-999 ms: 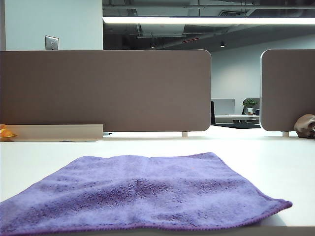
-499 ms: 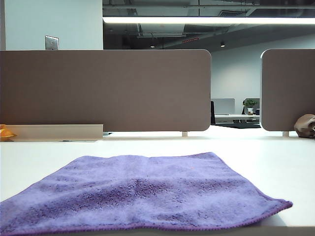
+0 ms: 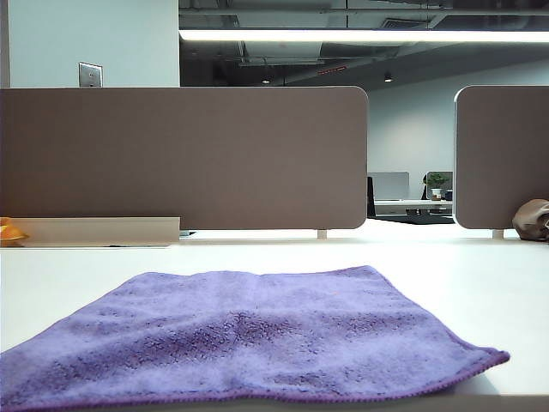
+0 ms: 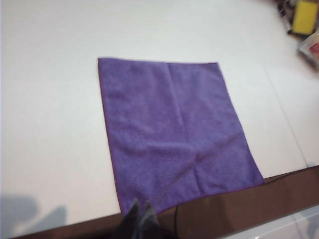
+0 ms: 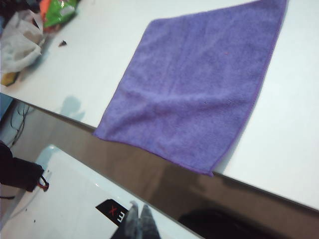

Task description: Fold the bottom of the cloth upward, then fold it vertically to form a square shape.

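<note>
I'm working in an open-plan office: grey desk dividers [image 3: 184, 159], strip lighting [image 3: 364, 35] overhead, more desks [image 3: 412, 206] and a potted plant [image 3: 436, 183] behind.

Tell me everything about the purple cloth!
The cloth is a fuzzy purple towel with a darker stitched hem. It lies spread flat and unfolded on the white table, with faint creases, its near edge reaching the table's front edge. Nothing touches it; the shut left pincer and right pincer hang above, apart from it.

- A white table [image 3: 480, 283] fills the foreground.
- Two brown-grey divider panels [image 3: 184, 159] stand along its far edge.
- A long ceiling light [image 3: 360, 35] glows above.
- A small potted plant [image 3: 435, 183] sits on a distant desk.
</note>
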Robot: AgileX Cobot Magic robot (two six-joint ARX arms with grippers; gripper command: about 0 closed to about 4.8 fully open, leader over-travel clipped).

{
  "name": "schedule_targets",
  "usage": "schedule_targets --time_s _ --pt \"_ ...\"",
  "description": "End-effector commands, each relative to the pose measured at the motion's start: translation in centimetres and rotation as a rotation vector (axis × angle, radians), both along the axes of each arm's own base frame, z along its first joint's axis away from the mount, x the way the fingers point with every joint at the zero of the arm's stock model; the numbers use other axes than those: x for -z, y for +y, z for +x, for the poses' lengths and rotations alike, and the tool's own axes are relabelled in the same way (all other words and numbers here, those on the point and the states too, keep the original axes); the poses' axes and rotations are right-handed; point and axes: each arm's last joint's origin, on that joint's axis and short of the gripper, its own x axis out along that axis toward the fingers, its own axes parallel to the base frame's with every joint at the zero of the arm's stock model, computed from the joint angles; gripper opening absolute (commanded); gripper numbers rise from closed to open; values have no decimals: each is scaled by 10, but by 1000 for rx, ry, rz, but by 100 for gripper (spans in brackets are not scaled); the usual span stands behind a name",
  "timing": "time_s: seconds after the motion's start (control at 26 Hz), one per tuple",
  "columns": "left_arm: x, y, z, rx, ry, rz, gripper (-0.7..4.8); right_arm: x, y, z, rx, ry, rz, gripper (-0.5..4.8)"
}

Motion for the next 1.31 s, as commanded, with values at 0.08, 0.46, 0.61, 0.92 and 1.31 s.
schedule_targets --time_s 0.08,0.46,0.61,0.92,1.31 --pt "6 -1 39 31 145 39 -3 -6 4 26 -15 134 -37 41" --pt "49 -3 84 95 392 67 -2 10 13 82 -22 393 -73 96" --pt "86 -5 82 134 515 12 36 16 24 96 -95 429 -93 115" --pt "110 -9 81 130 591 -41 36 27 55 113 -174 468 -170 118" --pt "107 -20 89 105 572 -112 36 51 75 135 -189 573 -233 170"
